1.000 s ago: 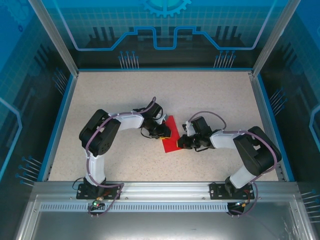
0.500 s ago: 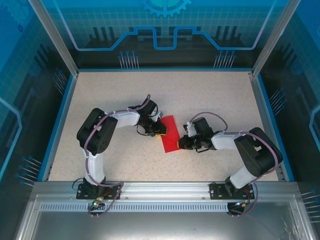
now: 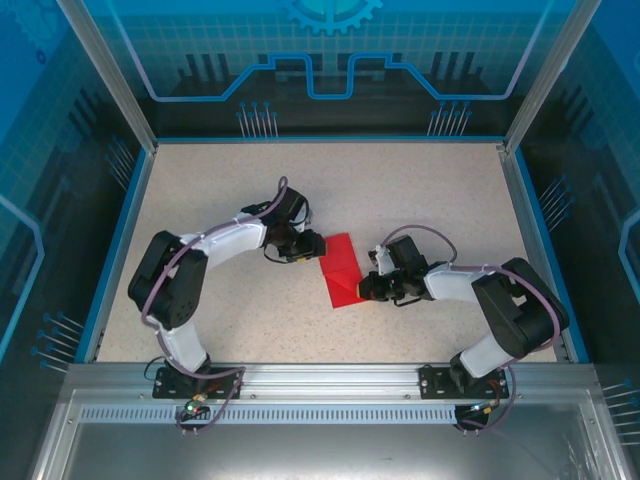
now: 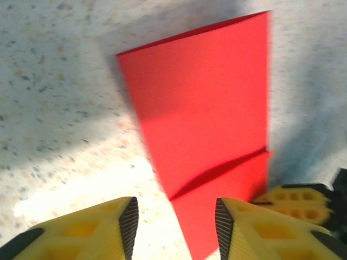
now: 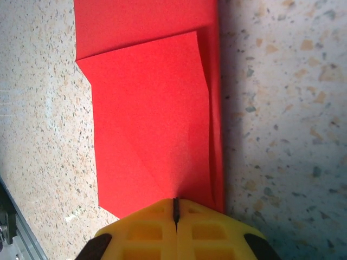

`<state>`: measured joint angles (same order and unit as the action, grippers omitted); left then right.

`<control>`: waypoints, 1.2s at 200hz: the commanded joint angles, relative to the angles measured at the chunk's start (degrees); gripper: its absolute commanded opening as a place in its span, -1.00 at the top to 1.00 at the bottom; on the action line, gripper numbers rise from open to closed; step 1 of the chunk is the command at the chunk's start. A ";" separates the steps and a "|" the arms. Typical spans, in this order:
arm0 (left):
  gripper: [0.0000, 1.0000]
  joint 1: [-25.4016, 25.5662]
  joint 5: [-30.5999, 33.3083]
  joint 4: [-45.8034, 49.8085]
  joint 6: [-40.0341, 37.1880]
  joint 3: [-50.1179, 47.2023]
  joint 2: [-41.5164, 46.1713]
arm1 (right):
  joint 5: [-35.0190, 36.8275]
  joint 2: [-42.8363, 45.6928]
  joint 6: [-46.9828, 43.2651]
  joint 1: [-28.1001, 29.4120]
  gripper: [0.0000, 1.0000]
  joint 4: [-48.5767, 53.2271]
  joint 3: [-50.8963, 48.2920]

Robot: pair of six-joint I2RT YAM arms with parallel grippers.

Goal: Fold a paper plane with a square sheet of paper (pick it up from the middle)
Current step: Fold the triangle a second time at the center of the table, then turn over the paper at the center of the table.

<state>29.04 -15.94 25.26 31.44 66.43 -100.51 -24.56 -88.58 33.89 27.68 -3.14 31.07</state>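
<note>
The red sheet of paper [image 3: 342, 272] lies on the speckled table, folded into a narrow strip with one corner flap turned over it [image 5: 152, 108]. No dart-shaped plane shows. My left gripper [image 3: 315, 243] hovers open just off the paper's upper left edge. In the left wrist view its fingers [image 4: 176, 222] straddle the paper's near tip [image 4: 206, 103] without touching it. My right gripper [image 3: 365, 288] is shut, its tips [image 5: 175, 208] resting on the paper's lower right end. Whether it pinches a layer is unclear. Its yellow fingers [image 4: 295, 203] also show in the left wrist view.
The speckled tabletop [image 3: 250, 190] is ringed by a blue rim [image 3: 120, 240] and clear enclosure walls. An aluminium rail [image 3: 320, 375] with both arm bases runs along the near edge.
My left arm has drawn back to the left, off the paper, with its elbow swinging outward. The right gripper has stayed on the paper's lower right end.
</note>
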 commanded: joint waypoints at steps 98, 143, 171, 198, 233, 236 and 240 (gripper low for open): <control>-0.14 14.08 7.78 -21.09 25.75 -15.26 6.69 | -0.41 5.55 -0.81 -1.18 0.79 7.45 4.80; -0.13 14.66 6.63 -29.86 27.95 -16.87 3.69 | 0.60 3.98 -2.25 -1.84 0.78 8.13 6.36; -0.11 14.98 7.69 -30.14 27.27 -16.26 1.87 | 0.92 3.45 -2.55 -2.14 0.78 8.26 6.35; -0.10 15.22 8.71 -32.43 27.73 -17.21 1.04 | 0.74 2.39 -2.32 -2.11 0.79 7.29 5.94; -0.03 15.66 10.50 -37.99 28.17 -19.53 0.50 | 1.26 1.89 -2.55 -2.37 0.79 7.43 5.85; -0.02 15.72 10.65 -38.45 28.34 -19.68 0.36 | 1.36 1.79 -2.67 -2.40 0.78 7.51 5.91; 0.00 15.70 10.83 -38.95 28.42 -19.93 0.23 | 1.42 1.74 -2.74 -2.47 0.79 7.57 5.93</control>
<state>44.12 -7.62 -8.25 58.65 48.66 -99.31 -24.01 -86.06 32.34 26.39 3.46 36.23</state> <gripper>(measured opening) 0.518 0.108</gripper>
